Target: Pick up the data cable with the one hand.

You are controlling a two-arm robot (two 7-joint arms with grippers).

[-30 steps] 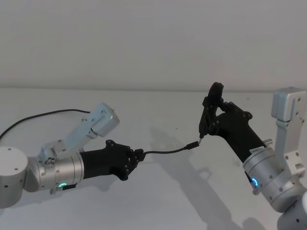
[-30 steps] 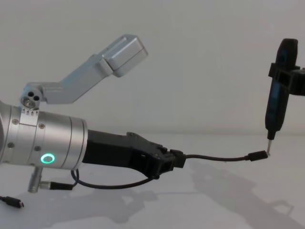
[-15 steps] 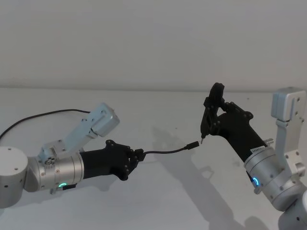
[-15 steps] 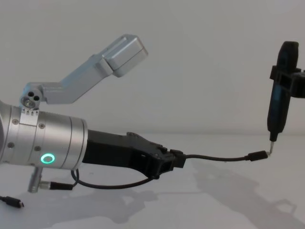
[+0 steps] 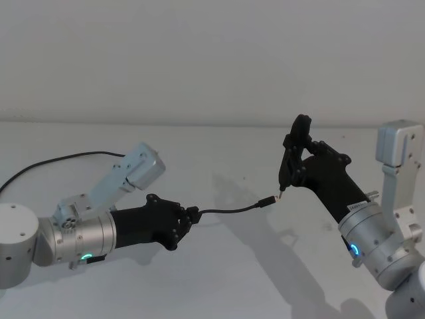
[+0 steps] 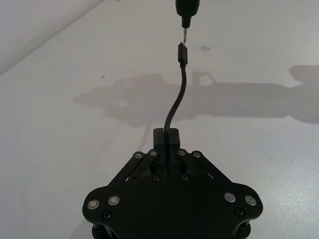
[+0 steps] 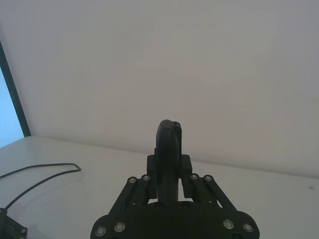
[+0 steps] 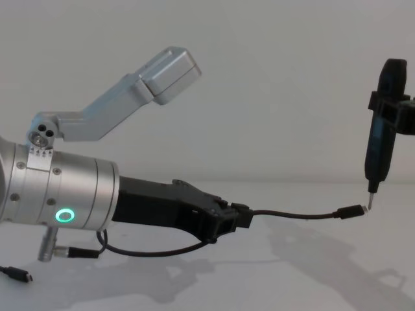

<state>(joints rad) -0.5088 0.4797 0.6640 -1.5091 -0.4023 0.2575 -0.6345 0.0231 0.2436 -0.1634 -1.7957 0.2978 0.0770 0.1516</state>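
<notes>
Jaws of the left gripper [image 5: 191, 216] are shut tight on the data cable [image 5: 229, 211], and jaws of the right gripper [image 5: 292, 166] are shut on a slim black tool [image 5: 292, 156] that stands upright.

The big white surface [image 5: 219, 279] lies under both arms. The left arm is a thick silver tube with a glowing green ring, and it reaches in low from the left. The right arm comes in from the right, and its black gripper points up and toward the middle.

The data cable sticks out of the left gripper and hangs in the air above the surface, bending gently toward the right. The rest of the cable droops under the left arm, and in the chest view a small plug [image 8: 19, 275] lies on the surface at the lower left.

At the far end of the cable is a little black plug [image 5: 267, 201]. The thin metal tip [image 8: 370, 202] of the tool is just beside this plug, seemingly touching it.
</notes>
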